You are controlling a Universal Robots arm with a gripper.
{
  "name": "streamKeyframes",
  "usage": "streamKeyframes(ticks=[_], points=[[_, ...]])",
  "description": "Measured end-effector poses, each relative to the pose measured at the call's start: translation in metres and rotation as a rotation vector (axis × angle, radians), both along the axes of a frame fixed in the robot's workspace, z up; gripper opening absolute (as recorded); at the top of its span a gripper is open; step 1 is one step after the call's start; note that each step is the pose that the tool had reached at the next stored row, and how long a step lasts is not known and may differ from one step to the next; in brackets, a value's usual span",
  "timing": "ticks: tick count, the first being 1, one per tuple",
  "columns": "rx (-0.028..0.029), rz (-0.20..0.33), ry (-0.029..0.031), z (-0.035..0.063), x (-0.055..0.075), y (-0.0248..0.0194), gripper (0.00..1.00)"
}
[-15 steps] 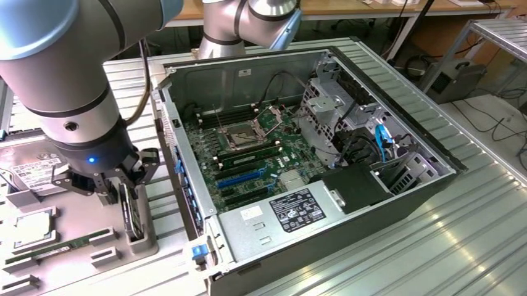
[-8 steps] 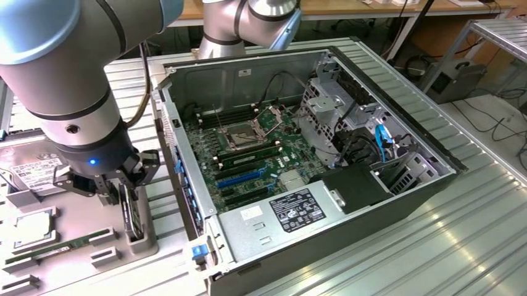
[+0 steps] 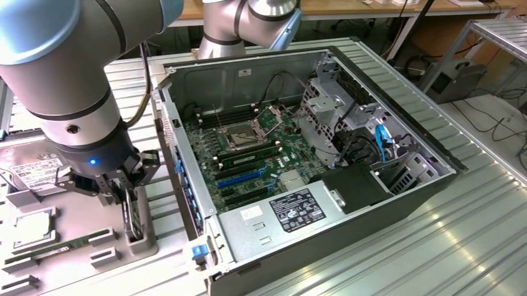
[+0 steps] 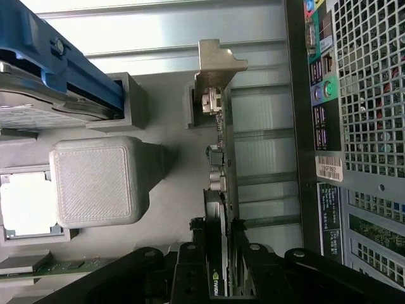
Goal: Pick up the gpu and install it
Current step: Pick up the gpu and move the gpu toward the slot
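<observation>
The pick-up step is in hand. The graphics card (image 3: 132, 221) (image 4: 223, 136) stands on its long edge in a slot of the grey parts tray (image 3: 82, 216) (image 4: 171, 190), which lies by the desk's (image 3: 428, 259) edge at the exterior view's left, just beside the open computer case (image 3: 177, 123). The claw (image 3: 123, 196) (image 4: 218, 226) straddles the card from above, half closed. Its fingers look to be pressed to both faces of the card, though I cannot be sure the grip is firm yet. The card has not been lifted.

Getting it free likely calls for a straight lift up out of the slot, since the tray's walls flank it and the case wall is close.

On the tray near the card are a hard drive (image 3: 33, 172), a processor (image 3: 29, 225) and a memory stick (image 3: 58, 250). The desk is ribbed bare metal. Inside the case the main board (image 3: 247, 154) lies exposed. Past the desk's far edge are workbenches, loose cables and a dark box (image 3: 457, 77) on the floor.
</observation>
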State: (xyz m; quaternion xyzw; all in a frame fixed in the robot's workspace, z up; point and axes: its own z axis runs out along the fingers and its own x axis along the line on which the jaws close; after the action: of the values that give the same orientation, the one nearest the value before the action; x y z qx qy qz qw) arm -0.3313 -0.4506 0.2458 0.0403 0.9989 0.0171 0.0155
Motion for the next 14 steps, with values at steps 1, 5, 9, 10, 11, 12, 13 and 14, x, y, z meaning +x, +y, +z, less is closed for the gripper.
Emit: streamKeyframes(ticks=[1,5,9,10,11,12,13,14], points=[[0.0001,0.011,-0.0001,-0.0001,0.0000,0.0000,0.27],[0.0002,0.074,-0.0002,-0.0001,0.0000,0.0000,0.26],[0.0001,0.097,-0.0001,-0.0001,0.0000,0.0000,0.26],[0.0001,0.097,-0.0002,-0.0001,0.0000,0.0000,0.26],[0.0002,0.097,-0.0001,-0.0001,0.0000,0.0000,0.26],[0.0001,0.097,-0.0001,-0.0001,0.0001,0.0000,0.26],[0.0001,0.097,-0.0001,0.0003,0.0000,0.0000,0.26],[0.0002,0.097,0.0000,0.0010,0.0000,0.0000,0.26]])
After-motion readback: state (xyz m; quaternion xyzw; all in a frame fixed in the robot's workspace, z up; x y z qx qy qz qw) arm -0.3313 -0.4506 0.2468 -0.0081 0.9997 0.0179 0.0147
